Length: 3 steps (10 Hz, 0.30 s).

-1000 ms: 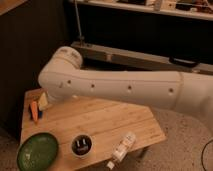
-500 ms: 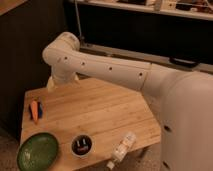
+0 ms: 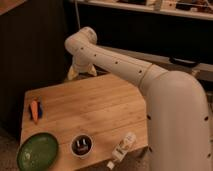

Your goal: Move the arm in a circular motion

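Observation:
The arm (image 3: pixel 125 67) is large, glossy white and tubular, with small dark screw holes. It reaches from the lower right up to a rounded joint (image 3: pixel 84 39) at the upper left, then bends down. Its pale beige tip, the gripper (image 3: pixel 73 74), hangs well above the far edge of the wooden table (image 3: pixel 95 107). The gripper touches nothing on the table.
On the table are a green plate (image 3: pixel 37 151) at the front left, a small dark bowl (image 3: pixel 81 145), a white bottle (image 3: pixel 123 148) lying at the front edge, and an orange and blue object (image 3: pixel 34 110) at the left. Dark shelving (image 3: pixel 150 30) stands behind.
The arm has swung back, away from the table's middle. Its rounded joint has moved up and to the right, and more of the tabletop now shows.

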Motion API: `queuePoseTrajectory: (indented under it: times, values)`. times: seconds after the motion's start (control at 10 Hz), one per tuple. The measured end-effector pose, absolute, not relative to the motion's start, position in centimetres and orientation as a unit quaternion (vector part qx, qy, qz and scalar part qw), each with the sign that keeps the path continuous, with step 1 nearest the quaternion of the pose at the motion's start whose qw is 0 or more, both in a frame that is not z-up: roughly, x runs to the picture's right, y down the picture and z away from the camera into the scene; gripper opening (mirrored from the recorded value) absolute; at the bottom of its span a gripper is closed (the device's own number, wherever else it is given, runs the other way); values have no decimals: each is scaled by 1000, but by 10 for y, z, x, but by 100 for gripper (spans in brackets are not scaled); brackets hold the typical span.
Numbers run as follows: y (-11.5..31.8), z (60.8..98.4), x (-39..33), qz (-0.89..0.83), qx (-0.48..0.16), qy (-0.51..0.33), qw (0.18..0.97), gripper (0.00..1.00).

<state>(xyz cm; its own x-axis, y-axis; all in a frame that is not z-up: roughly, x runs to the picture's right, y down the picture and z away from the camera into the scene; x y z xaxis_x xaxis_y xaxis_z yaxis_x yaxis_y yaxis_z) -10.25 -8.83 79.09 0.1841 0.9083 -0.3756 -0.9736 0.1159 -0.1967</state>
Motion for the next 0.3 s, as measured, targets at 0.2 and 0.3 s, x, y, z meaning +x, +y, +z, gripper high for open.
queuePoseTrajectory:
  times: [0.2,0.3]
  values:
    - [-103,822,-53,677,-187,99,705,80]
    - [-105,833,-26,697,-181,109,685,80]
